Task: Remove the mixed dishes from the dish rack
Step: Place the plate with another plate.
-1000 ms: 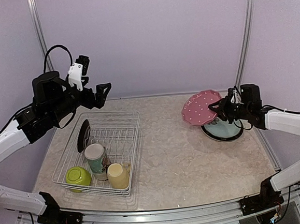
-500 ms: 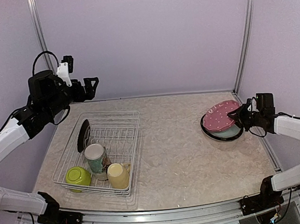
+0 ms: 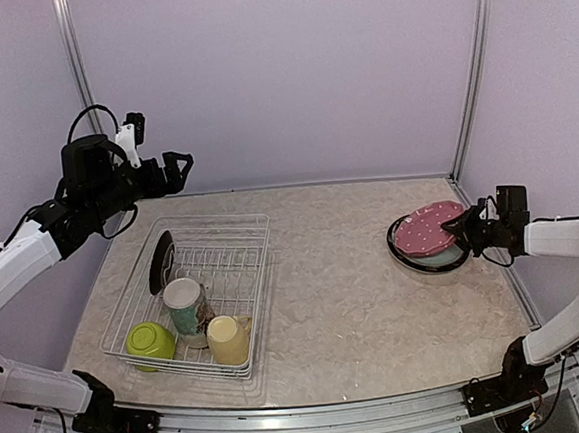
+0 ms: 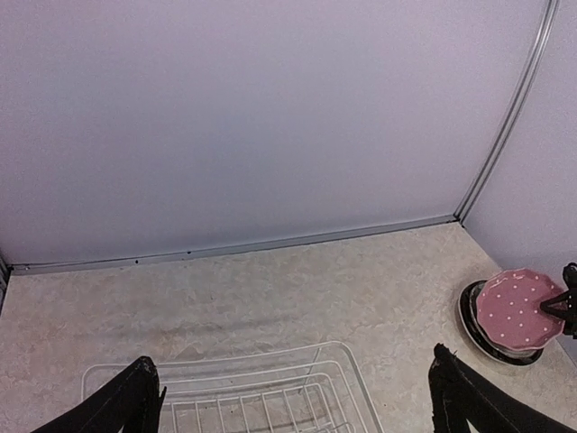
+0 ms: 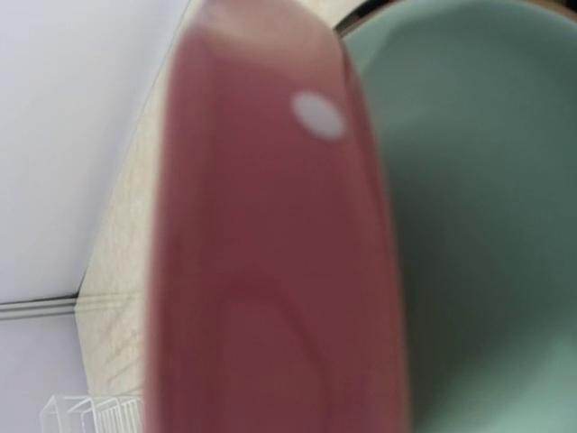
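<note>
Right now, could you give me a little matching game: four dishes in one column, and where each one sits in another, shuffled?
1. pink dotted plate
2. lime-green bowl
3. pale yellow mug
4. black plate

A. near left corner of the dish rack
B. standing on edge at the rack's far left
C. tilted over the stacked plates on the right
D. near right corner of the rack

Pairs: 1-C, 2-A, 3-D, 4-B.

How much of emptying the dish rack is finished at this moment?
Done: a green plate and a black plate lie stacked at the right. In hand: the right hand grips the pink plate, tilted over that stack. Left: a dark plate, a green bowl, a white mug and a yellow mug sit in the rack; the left hand is open above it.
</note>
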Robot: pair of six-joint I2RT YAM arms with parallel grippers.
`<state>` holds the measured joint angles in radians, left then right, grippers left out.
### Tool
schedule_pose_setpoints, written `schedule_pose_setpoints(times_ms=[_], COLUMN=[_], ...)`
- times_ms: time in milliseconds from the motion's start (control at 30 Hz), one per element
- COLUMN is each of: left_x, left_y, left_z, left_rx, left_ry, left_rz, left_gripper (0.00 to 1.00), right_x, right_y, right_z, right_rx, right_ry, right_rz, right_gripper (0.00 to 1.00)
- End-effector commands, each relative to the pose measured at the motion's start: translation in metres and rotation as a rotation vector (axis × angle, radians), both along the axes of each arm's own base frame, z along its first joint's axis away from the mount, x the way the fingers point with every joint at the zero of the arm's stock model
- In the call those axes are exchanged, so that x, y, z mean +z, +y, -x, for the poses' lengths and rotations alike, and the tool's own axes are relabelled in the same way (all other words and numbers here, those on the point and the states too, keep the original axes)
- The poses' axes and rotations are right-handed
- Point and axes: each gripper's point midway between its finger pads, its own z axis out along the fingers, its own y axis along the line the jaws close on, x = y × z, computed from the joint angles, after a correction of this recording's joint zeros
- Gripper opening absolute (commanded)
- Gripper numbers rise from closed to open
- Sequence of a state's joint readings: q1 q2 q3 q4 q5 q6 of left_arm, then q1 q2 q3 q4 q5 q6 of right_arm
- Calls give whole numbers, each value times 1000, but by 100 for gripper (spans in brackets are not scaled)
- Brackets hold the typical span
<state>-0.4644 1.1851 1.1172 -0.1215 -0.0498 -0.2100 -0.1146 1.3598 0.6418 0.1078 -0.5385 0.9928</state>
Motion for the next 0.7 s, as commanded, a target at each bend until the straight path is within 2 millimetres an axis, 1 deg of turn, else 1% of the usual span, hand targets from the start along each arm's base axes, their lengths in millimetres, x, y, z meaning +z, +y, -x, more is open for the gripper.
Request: schedule_pose_setpoints(times_ms=[0, 67, 233, 500, 667], left_x=[7, 5, 0, -2, -3], left_y=[5, 5, 4, 3, 2], left_z=[-4, -6, -9, -11, -11], left_rx=[1, -2, -16, -26, -30], left_ry=[32, 50, 90, 104, 109], left_rz=[55, 56, 73, 81, 82], left_gripper=[99, 97, 96, 96, 96], right_x=[34, 31, 21, -1, -3], right_y=[1, 2, 1, -1, -6], right_z=[-18, -19, -14, -4, 3], right_rx=[37, 41, 45, 84, 77], right_ry=[-165, -160, -134, -43, -27], right_rz=[-26, -28, -14, 75, 126], right_gripper=[7, 9, 25, 40, 53])
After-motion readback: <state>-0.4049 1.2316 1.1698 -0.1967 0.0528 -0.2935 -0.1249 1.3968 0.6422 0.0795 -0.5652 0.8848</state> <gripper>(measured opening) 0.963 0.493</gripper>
